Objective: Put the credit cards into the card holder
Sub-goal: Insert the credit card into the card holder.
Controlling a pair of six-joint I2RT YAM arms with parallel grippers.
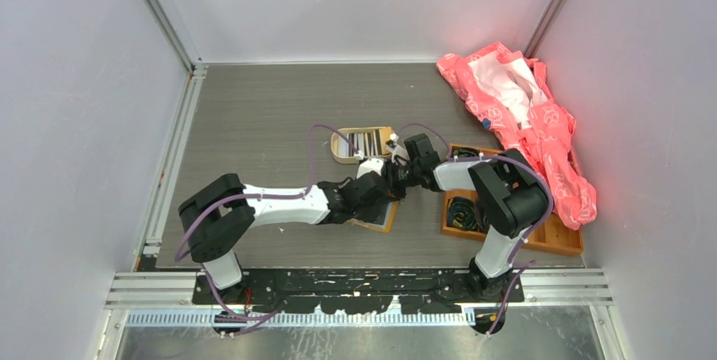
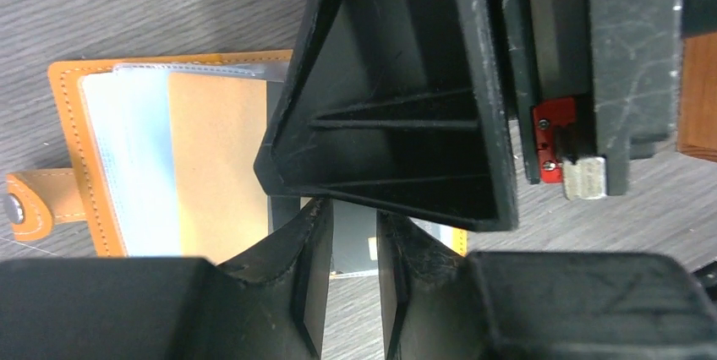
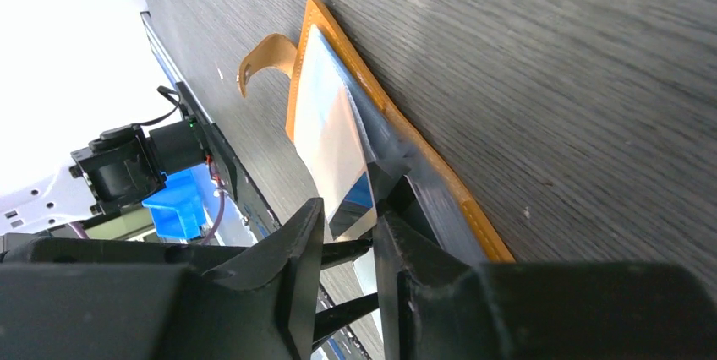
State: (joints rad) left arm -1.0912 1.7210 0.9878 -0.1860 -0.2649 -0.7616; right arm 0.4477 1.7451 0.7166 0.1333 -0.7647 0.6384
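The card holder (image 1: 380, 218) lies open on the table under both wrists, orange-edged with pale blue sleeves and a tan pocket (image 2: 211, 149); its snap strap (image 2: 25, 208) sticks out to the left. My left gripper (image 2: 355, 212) hovers over its right half, jaws a narrow gap apart, with a dark credit card (image 2: 355, 246) lying flat beyond the tips. My right gripper (image 3: 351, 212) meets it from the other side, jaws slightly apart around the raised edge of a shiny blue-cornered card (image 3: 359, 195) at the holder (image 3: 423, 157). In the top view the two grippers (image 1: 385, 184) (image 1: 404, 172) nearly touch.
An oval beige tin (image 1: 338, 153) with several cards stands just behind the grippers. An orange wooden compartment tray (image 1: 550, 237) sits at the right under the right arm. A pink cloth (image 1: 524, 115) lies at the back right, draped over the tray's far corner.
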